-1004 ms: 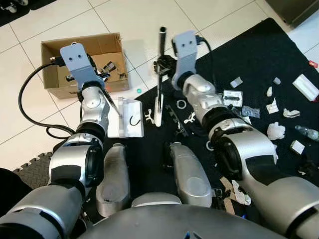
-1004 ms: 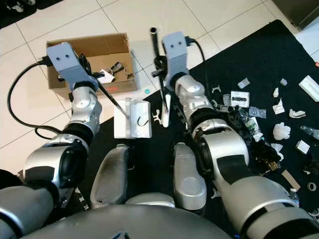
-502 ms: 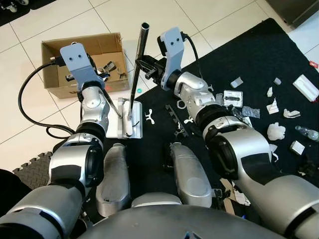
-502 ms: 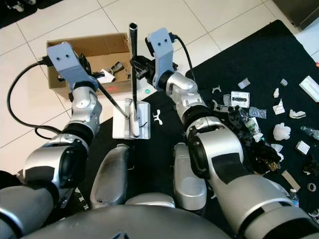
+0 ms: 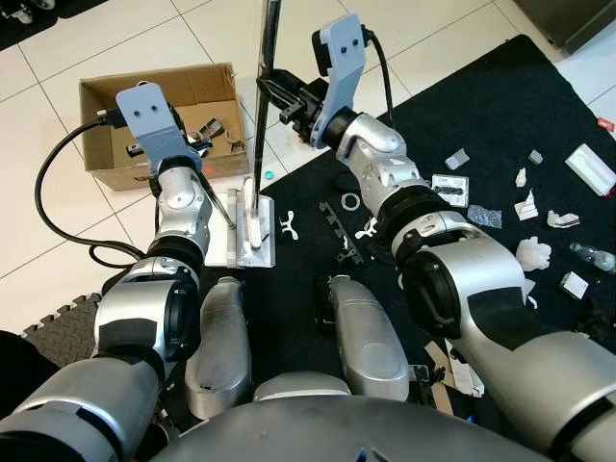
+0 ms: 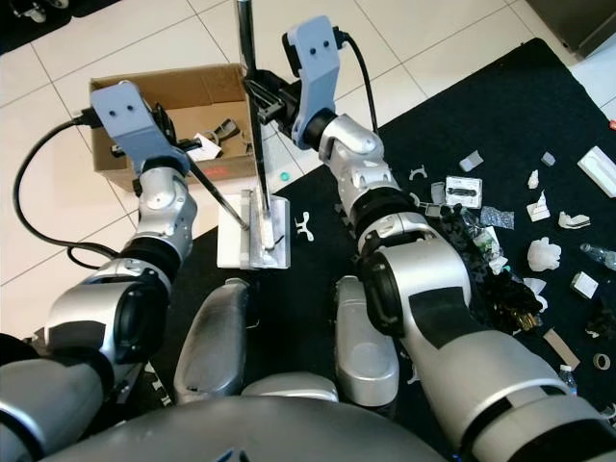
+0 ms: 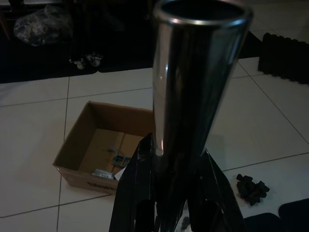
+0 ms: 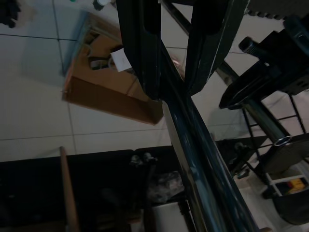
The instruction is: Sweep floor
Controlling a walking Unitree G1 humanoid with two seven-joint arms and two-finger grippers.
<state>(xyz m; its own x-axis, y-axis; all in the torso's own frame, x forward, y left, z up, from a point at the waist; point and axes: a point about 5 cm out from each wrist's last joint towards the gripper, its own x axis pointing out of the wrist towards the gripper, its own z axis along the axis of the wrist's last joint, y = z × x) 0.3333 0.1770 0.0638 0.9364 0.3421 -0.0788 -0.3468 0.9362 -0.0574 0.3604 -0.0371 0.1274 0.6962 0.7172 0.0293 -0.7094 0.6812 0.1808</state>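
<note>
broom pole clamped above the dustpan

right gripper (image 5: 279,96) closed on the metal broom pole (image 5: 262,96), gripped partway up, shaft running on above and below the fingers. directly below that grip, white brush head (image 5: 252,223) resting on the white dustpan (image 5: 243,231), at the edge of the black mat (image 5: 481,125). left gripper (image 7: 169,193) clamped on the dustpan's thin dark handle (image 6: 217,195), pan below it, nearer me and to the right. beyond both grippers, open cardboard box (image 5: 106,106) on the tiled floor (image 5: 115,38). well off to the right gripper's side, white scraps (image 5: 532,252) scattered on the mat.
</note>
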